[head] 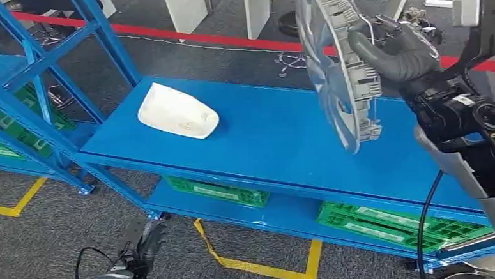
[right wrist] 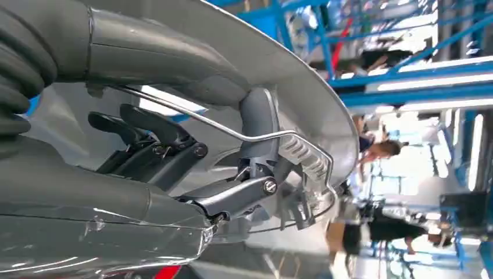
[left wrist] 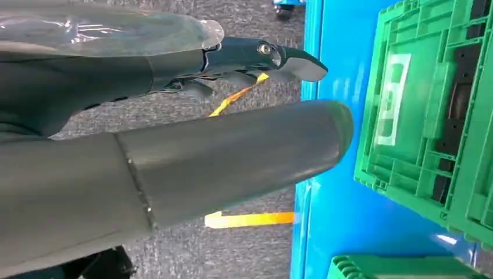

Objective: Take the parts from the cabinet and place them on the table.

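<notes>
Hubcap (head: 334, 71) is in the R hand (head: 397, 52), up in the air above the shelf (head: 283, 137), held on edge w/ ribbed back side facing the palm. Wrist cam: fingers (right wrist: 168, 142) hooked through the inner ring + wire clip, thumb over the rim, so clamped on the cap, grip looks solid.

White part (head: 177, 111) lies flat on the shelf, well off to the left of the R hand, untouched.

L hand (head: 145, 247) hangs low by the floor, near the lower shelf edge; fingers roughly straight, nothing in it, so apart/idle. Green crates (head: 390, 225) sit on the lower shelf below the R hand.

Step in hand, my read: carry cap away from rack to the table. Table isn't in frame, so a turn is likely needed.

Tips:
- lift clear of the shelf edge + blue uprights before swinging, cap is wide and sticks out past the hand
- keep wrist steady, grip is off-centre on the ring so cap may pivot
- slow turn, low accel
- at the table tip it flat, then release
- white part next
</notes>
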You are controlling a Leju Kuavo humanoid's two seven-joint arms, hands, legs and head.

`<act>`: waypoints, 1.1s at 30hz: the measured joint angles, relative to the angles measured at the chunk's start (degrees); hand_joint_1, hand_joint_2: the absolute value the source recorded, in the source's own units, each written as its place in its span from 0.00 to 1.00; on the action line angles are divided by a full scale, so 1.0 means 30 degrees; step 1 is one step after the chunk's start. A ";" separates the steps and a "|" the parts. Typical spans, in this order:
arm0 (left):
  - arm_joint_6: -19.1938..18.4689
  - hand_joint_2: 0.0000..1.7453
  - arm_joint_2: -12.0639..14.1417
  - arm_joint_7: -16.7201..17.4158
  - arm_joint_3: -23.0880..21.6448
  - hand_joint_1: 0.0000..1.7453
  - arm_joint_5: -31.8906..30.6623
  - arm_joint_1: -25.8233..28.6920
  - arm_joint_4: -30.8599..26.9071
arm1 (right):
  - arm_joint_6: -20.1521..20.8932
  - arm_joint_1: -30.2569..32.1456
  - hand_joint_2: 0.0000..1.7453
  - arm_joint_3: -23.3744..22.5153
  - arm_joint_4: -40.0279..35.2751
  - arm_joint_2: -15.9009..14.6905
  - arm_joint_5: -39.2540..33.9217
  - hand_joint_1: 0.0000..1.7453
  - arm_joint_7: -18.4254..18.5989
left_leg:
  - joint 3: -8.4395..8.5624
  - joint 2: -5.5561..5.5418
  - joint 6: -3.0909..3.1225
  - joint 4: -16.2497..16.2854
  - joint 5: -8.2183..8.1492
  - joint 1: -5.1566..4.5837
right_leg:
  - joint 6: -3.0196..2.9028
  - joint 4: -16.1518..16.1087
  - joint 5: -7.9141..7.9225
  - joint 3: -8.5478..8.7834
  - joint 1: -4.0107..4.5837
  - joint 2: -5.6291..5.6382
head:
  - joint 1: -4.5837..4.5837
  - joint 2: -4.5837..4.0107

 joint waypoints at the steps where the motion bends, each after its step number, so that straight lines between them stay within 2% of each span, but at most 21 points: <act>1: 0.0102 0.00 0.0000 -0.0044 0.0007 0.00 -0.0022 -0.0005 0.0000 | 0.0270 0.0040 1.00 0.0000 -0.0095 0.0000 -0.0416 1.00 -0.0065 | 0.0000 -0.0002 0.0000 0.0000 0.0000 0.0001 | 0.0000 -0.0001 0.0000 0.0001 0.0001 -0.0002 | 0.0007 0.0000; 7: 0.0269 0.00 -0.0044 -0.0255 0.0007 0.00 -0.0204 -0.0133 0.0000 | 0.1996 0.0449 1.00 0.0015 -0.0327 0.0000 -0.2601 1.00 -0.0437 | -0.0009 -0.0002 0.0000 0.0000 0.0000 0.0001 | 0.0000 0.0002 0.0000 0.0002 0.0000 -0.0002 | 0.0007 0.0000; 10: -0.0322 0.00 -0.0066 -0.0248 0.0000 0.00 -0.0043 -0.0132 0.0000 | 0.2404 0.0745 1.00 0.0029 -0.0327 0.0000 -0.2709 1.00 -0.0736 | -0.0015 -0.0004 0.0000 0.0000 0.0000 0.0001 | 0.0001 0.0001 0.0000 0.0004 -0.0002 -0.0006 | 0.0000 0.0000; 21: -0.1101 0.00 -0.0073 -0.0087 0.0007 0.00 0.0320 -0.0130 0.0000 | 0.3328 0.1249 1.00 0.0014 -0.0327 0.0037 -0.2367 1.00 -0.1078 | -0.0025 -0.0006 0.0000 0.0000 0.0000 0.0001 | 0.0001 0.0000 0.0000 -0.0005 -0.0003 -0.0009 | -0.0007 0.0000; 33: -0.1159 0.00 -0.0087 0.0029 0.0000 0.00 0.0408 -0.0135 0.0000 | 0.3730 0.1395 1.00 -0.0029 -0.0320 0.0102 -0.1806 1.00 -0.1100 | -0.0024 -0.0006 0.0000 0.0000 0.0000 0.0001 | 0.0001 0.0001 0.0000 -0.0004 -0.0003 -0.0009 | 0.0000 0.0000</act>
